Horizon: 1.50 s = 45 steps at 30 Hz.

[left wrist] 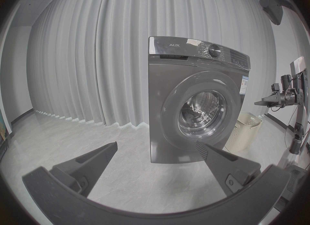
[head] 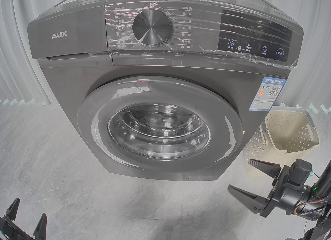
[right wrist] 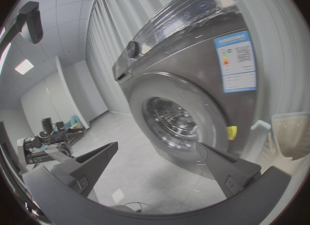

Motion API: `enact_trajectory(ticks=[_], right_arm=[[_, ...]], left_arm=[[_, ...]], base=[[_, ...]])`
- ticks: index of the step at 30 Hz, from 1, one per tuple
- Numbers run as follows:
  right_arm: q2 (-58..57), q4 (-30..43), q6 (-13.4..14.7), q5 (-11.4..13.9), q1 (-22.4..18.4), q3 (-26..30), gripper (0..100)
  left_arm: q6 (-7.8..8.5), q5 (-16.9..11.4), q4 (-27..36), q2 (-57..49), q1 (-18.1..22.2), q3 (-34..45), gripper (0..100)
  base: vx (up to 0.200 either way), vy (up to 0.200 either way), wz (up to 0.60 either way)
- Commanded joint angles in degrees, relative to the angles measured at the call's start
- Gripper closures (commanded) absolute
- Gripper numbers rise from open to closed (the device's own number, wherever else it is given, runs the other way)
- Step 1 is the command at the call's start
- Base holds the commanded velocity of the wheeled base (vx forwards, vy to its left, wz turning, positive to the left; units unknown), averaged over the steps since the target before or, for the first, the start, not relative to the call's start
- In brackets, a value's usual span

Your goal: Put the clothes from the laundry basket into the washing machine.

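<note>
From where I stand, the laundry basket [head: 291, 135] sits on the floor just beyond the right gripper [head: 239, 174], ahead of it and a little to its outer side. It is tucked close against the right flank of the washing machine [head: 69, 78], with its mouth facing up. That gripper's two fingers are spread wide with nothing between them. They point across towards the machine's front rather than into the basket, so I'd judge it must swing outward and dip over the rim. The left gripper [head: 30, 209] hangs low, well apart, on the far side of the round door [head: 158, 130], likewise spread and empty. The right arm is plainly the nearer one. The door looks closed, and I can't make out any clothes in the basket.
</note>
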Motion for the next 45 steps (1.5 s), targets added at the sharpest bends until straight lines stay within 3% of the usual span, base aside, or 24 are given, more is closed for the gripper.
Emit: enact_trajectory(ticks=[1, 4, 8, 9, 15, 19, 20, 23, 25, 28, 30, 32, 33, 38, 39, 41, 45], right_arm=[[-12.1, 7.3, -1.7, 0.9, -7.1, 2.5, 0], [-18.5, 14.7, -1.6, 0.6, -8.2, 2.5, 0], [-25.1, 21.0, -1.7, 0.7, -15.4, 2.5, 0], [-25.1, 21.0, -1.7, 0.7, -15.4, 2.5, 0], [-39.7, 37.7, -1.9, 0.6, -20.0, 2.5, 0], [-47.1, 42.9, -2.4, 0.8, -26.5, 2.5, 0], [-51.6, 45.7, -3.2, 0.9, -29.7, 2.5, 0], [-57.6, 50.0, -3.8, 1.2, -31.7, 2.5, 0], [-67.3, 57.7, -3.9, 2.7, -32.4, 2.5, 0], [-73.1, 65.5, -3.9, 2.7, -35.0, 2.5, 0], [-74.0, 66.7, -4.0, 2.8, -36.5, 2.5, 0], [-76.4, 68.4, -4.4, 4.6, -40.8, 2.5, 0], [-77.0, 68.9, -4.4, 5.8, -41.8, 2.5, 0], [-78.4, 70.9, -4.5, 6.8, -45.2, 2.5, 0], [-81.7, 74.3, -5.5, 7.8, -47.6, 2.5, 0], [-82.3, 75.4, -5.4, 8.5, -47.5, 2.4, 0], [-82.3, 74.7, -5.6, 6.7, -47.5, 2.5, 0]], left_arm=[[-0.05, 0.0, 0.0, -0.8, 0.0, 0.9, 0], [-0.22, 0.0, 0.0, -0.8, 0.0, 0.9, 0], [-0.22, 0.0, 0.0, -0.8, 0.0, 0.9, 0], [-0.22, 0.0, 0.0, -0.8, 0.0, 0.9, 0], [-0.22, 0.1, 0.0, -0.8, 0.0, 0.9, 0], [-0.31, 0.1, 0.0, -0.8, 0.0, 0.9, 0], [-0.22, 0.1, 0.0, -0.8, -0.1, 0.9, 0], [-0.31, 0.1, 0.0, -0.8, 0.0, 0.9, 0], [-0.31, 0.1, 0.0, -0.8, -0.1, 0.9, 0], [-0.49, 0.1, 0.0, -0.8, 0.0, 0.9, 0], [-0.49, 0.1, 0.0, -0.8, -0.1, 0.9, 0], [-0.57, 0.1, 0.0, -0.8, 0.0, 0.9, 0], [-0.57, 0.1, 0.0, -0.8, -0.1, 0.9, 0], [-0.84, 0.2, 0.0, -0.8, 0.0, 0.9, 0], [-1.10, 0.3, 0.0, -0.8, -0.1, 0.9, 0], [-1.01, 0.3, 0.0, -0.8, -0.1, 0.9, 0], [-1.01, 0.3, 0.0, -0.8, -0.1, 0.9, 0]], base=[[0.000, 0.000, 0.00], [0.000, 0.000, 0.00], [0.000, 0.000, 0.00], [0.000, 0.000, 0.00], [0.000, 0.000, 0.00], [0.000, 0.000, 0.00], [0.000, 0.000, 0.00], [0.000, 0.000, 0.00], [0.000, 0.000, 0.00], [0.000, 0.000, 0.00], [0.000, 0.000, 0.00], [0.000, 0.000, 0.00], [0.000, 0.000, 0.00], [0.000, 0.000, 0.00], [0.000, 0.000, 0.00], [0.000, 0.000, 0.00], [0.000, 0.000, 0.00]])
